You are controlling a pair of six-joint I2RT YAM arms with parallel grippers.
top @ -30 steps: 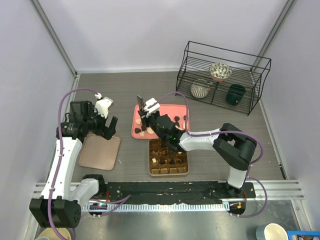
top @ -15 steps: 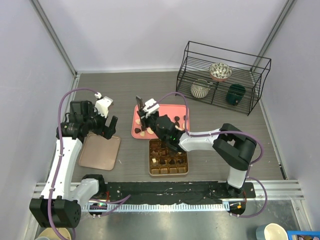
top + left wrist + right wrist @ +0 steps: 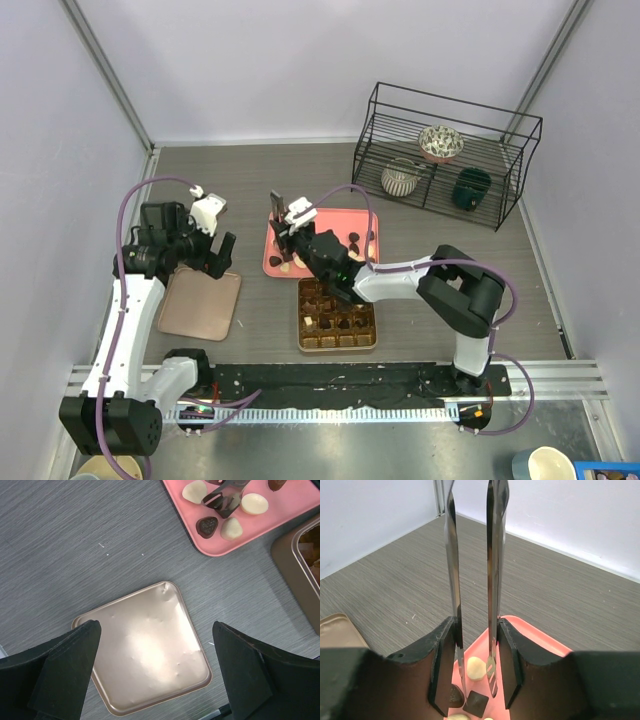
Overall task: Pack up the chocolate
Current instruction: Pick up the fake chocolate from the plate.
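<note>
Polished metal tongs (image 3: 493,580), smooth chocolate (image 3: 206,526), matt pink tray (image 3: 280,514), satin bronze lid (image 3: 145,655).

Chocolate (image 3: 357,238) lies on the tray (image 3: 340,222) in the middle of the worktop (image 3: 260,180) and in the box (image 3: 338,343) just at the tray's 6 o'clock. The lid (image 3: 200,304) lies at 8 o'clock and the rack (image 3: 460,103) at 2 o'clock. Tongs (image 3: 492,580) in the right hand (image 3: 476,677) stand over the tray's 9 o'clock end.

Pink tray (image 3: 292,512), gold lid (image 3: 150,645), wire rack (image 3: 460,103)

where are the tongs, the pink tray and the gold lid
tongs (image 3: 494,555): right wrist view, on the right metal blade
pink tray (image 3: 292,502): left wrist view, on a bare patch
gold lid (image 3: 145,650): left wrist view, on its middle
</note>
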